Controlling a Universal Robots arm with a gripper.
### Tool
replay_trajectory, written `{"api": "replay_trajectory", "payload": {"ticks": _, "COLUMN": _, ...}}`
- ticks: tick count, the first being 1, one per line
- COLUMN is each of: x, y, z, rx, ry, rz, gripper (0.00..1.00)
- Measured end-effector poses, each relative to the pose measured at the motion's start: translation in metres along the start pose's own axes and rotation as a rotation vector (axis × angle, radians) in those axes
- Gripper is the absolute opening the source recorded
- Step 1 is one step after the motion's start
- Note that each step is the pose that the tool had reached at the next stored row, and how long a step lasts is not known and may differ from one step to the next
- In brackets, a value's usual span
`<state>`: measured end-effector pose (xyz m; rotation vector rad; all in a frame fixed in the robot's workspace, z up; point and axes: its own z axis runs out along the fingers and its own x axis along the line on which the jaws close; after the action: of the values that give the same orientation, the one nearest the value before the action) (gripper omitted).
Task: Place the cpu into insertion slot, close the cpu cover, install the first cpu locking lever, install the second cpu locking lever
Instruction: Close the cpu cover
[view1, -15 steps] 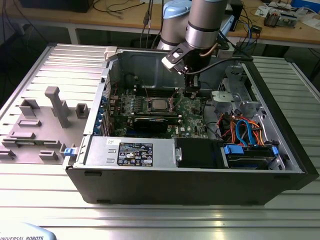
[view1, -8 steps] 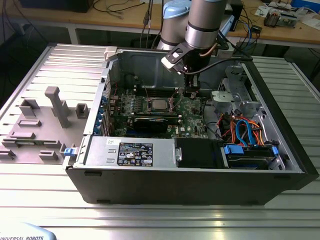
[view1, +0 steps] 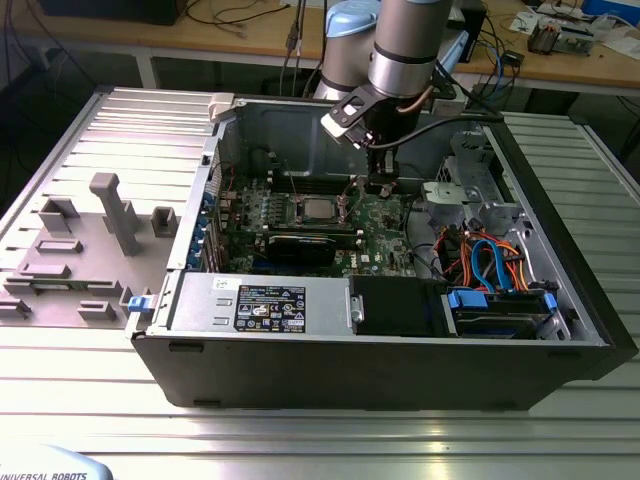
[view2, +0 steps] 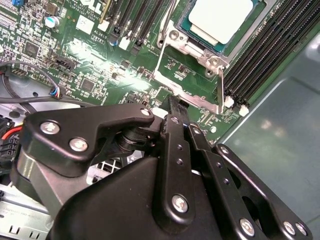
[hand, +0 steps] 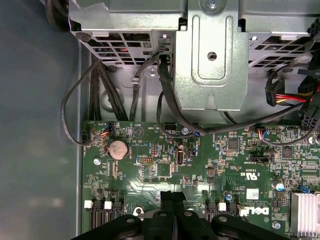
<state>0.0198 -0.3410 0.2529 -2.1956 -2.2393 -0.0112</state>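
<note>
Now, claw (view2: 175, 106) pressed together, empty, tip just beside cpu cover (view2: 184, 45); cpu (view2: 220, 17) seated ahead; closed tip likely for pushing.

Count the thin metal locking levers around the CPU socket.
2, in the second wrist view: first lever along the socket edge beside the memory slots; second lever at its neighbouring corner. Parts may be hidden.
</note>
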Motion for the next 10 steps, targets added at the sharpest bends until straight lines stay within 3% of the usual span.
{"api": "replay_trajectory", "payload": {"ticks": 10, "x": 0.0001, "y": -0.0022, "z": 0.0000, "rx": 0.0000, "ry": 0.0000, "rz": 0.000, "gripper": 0.11}}
